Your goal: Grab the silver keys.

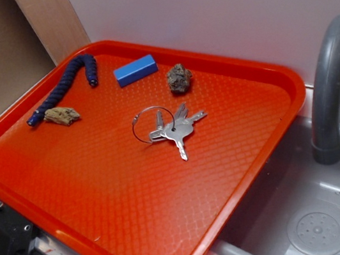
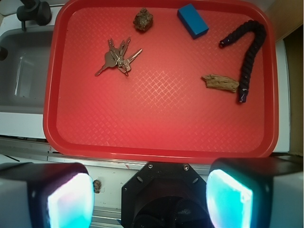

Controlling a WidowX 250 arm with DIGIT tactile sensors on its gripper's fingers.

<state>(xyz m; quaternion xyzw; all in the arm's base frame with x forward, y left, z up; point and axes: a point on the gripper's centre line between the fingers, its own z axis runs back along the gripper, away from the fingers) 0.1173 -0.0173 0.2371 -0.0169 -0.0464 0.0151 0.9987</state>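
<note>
Keys, a small shiny silver metal bunch [image 2: 118,58], lie on the red plastic tray [image 2: 156,137] at eleven o'clock from the wide-spread gripper [image 2: 149,194], long way pointing toward eight o'clock.

- The gripper [image 2: 149,197] fills the bottom of the wrist view, below the near rim of the red tray [image 2: 156,156]; two broad fingers [image 2: 57,194] with dark, grey-edged casings; each inner face glows pale cyan-white.
- Between them a black octagonal housing; matt; two small screws near its top edge, just under the tray's rim; a dark round recess lower down.
</note>
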